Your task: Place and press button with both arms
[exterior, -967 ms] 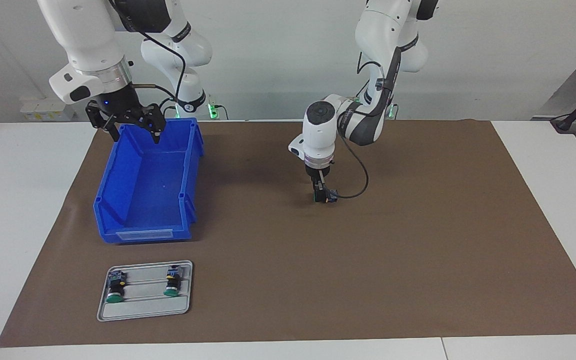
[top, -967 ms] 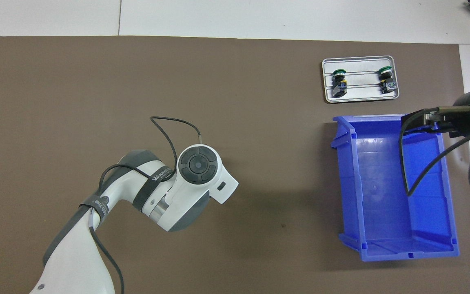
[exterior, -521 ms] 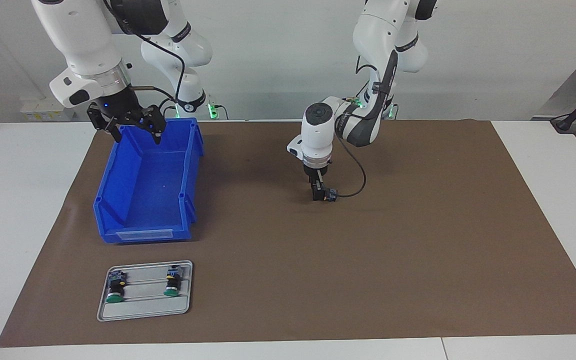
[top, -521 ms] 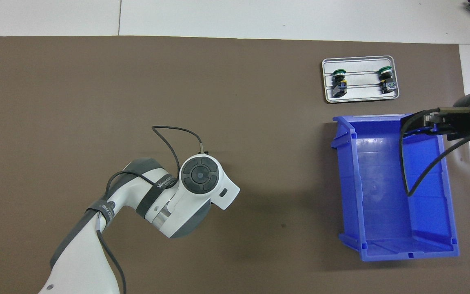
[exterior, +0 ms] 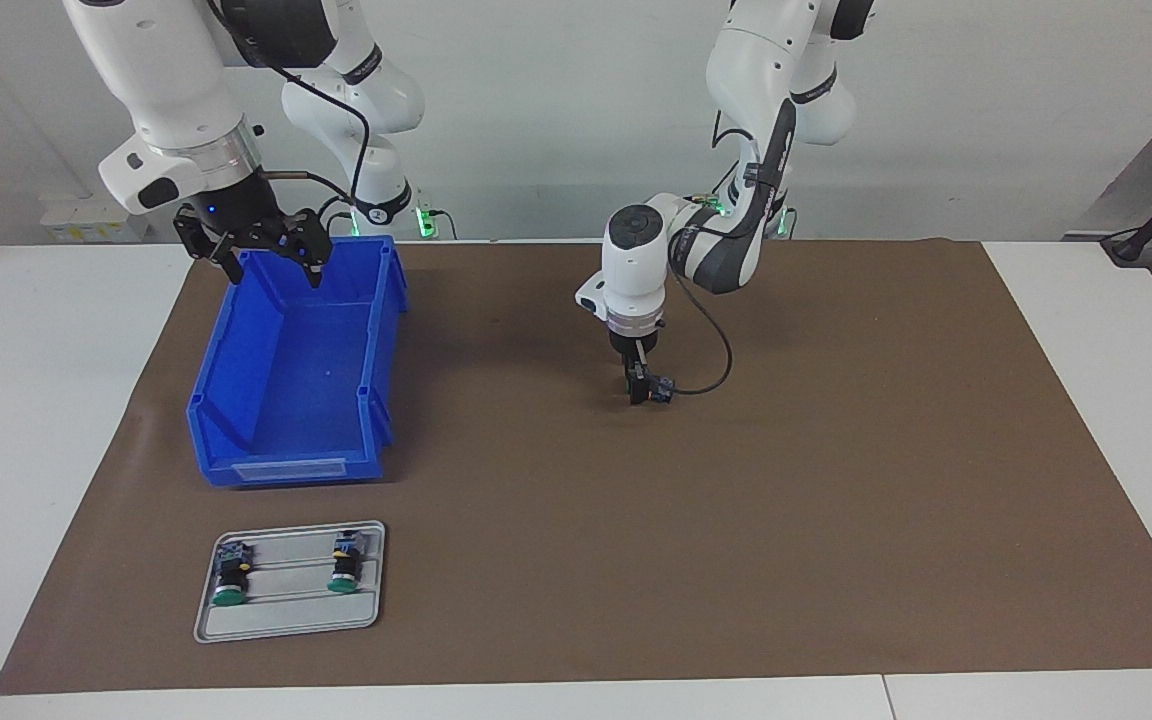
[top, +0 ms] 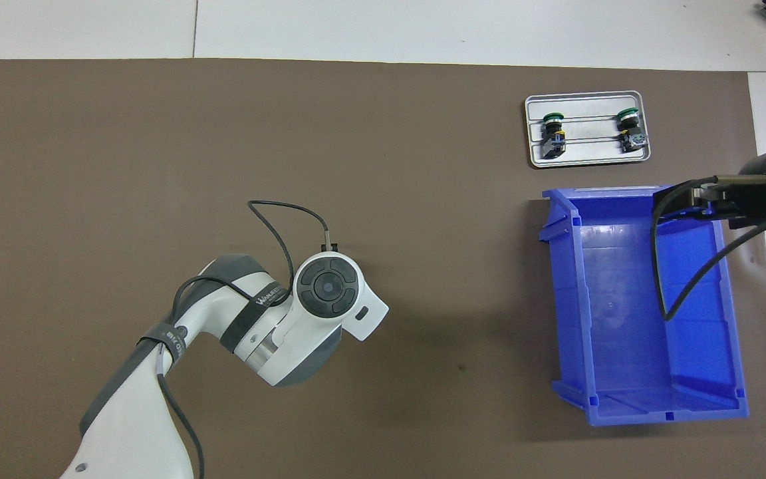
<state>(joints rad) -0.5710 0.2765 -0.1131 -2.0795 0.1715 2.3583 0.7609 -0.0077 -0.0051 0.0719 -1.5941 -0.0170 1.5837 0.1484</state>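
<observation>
A blue bin (exterior: pixel 296 365) sits on the brown mat (exterior: pixel 836 500) toward the right arm's end of the table, near the mat's edge closest to the robots; nothing is visible inside it. A grey tray (exterior: pixel 288 582) lies farther from the robots than the bin, near the mat's corner at that same end. It carries two push-buttons lying in its grooves, one (exterior: pixel 230 580) toward the tray's outer end and the other (exterior: pixel 344 567) toward the table's middle, green caps pointing away from the robots.

The left gripper (exterior: pixel 641 392) is low over the middle of the mat. It points straight down. A small dark part shows at its tips, but I cannot tell whether the fingers are clamped on it or apart. The wrist hides it from overhead.

The right gripper (exterior: pixel 266 255) waits above the bin's end nearest the tray, fingers spread apart, holding nothing.
</observation>
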